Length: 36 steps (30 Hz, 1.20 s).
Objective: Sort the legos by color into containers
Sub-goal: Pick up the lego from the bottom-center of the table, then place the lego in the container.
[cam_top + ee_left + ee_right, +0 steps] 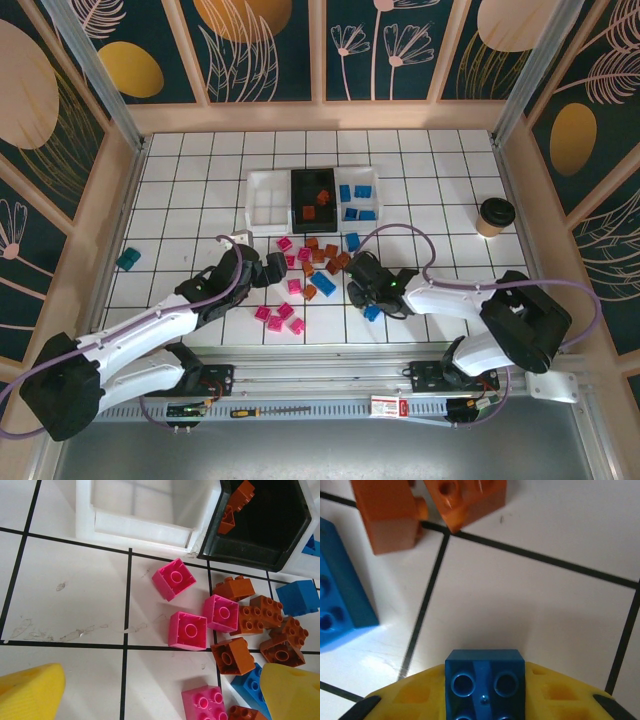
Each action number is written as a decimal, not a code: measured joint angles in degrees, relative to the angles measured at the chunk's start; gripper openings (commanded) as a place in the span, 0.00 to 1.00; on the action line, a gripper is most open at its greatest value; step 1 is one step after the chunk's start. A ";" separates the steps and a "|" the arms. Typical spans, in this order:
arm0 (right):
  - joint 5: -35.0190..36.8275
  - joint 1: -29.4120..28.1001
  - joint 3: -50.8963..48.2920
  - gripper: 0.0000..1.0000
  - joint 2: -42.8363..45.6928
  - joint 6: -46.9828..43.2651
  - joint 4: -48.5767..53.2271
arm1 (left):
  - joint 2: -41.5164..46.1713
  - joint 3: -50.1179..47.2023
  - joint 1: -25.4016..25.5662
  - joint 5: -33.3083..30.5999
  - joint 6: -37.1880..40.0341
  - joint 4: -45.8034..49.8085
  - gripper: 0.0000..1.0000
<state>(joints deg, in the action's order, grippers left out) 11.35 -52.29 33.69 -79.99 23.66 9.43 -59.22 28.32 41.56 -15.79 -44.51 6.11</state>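
Overhead, right hand (371, 302) over blue lego (372, 312); close-up, studs between yellow pads (555, 696).

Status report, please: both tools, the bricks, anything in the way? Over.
Left tool open above pink bricks. Right tool shut on blue brick. Orange bricks lie between it and the trays.
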 measured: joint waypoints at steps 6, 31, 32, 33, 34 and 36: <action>0.66 4.11 2.51 0.18 7.65 -3.30 -5.31 | 1.27 -0.04 0.00 -1.16 -0.79 -0.09 0.99; -3.58 23.69 36.44 0.64 -27.30 -6.82 -17.81 | 4.66 -3.85 0.00 0.33 -3.80 -0.26 0.99; -3.78 23.50 36.41 0.64 -27.02 -6.78 -17.79 | 4.61 -3.85 0.00 0.33 -3.78 -0.28 0.99; -3.93 23.17 36.24 0.64 -26.49 -6.78 -17.88 | 4.52 -3.85 0.00 0.33 -3.78 -0.26 0.99; -3.96 22.77 35.80 0.64 -25.59 -6.78 -17.92 | 4.33 -3.85 0.00 0.31 -3.78 -0.26 0.99; -3.89 21.51 33.83 0.64 -22.51 -6.78 -18.18 | 3.58 -3.82 0.00 0.35 -3.72 -0.26 0.99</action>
<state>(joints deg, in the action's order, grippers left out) 7.46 -30.79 67.53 -102.50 16.88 -8.75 -55.64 24.49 41.56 -15.44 -48.23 5.85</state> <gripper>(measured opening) 0.644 0.988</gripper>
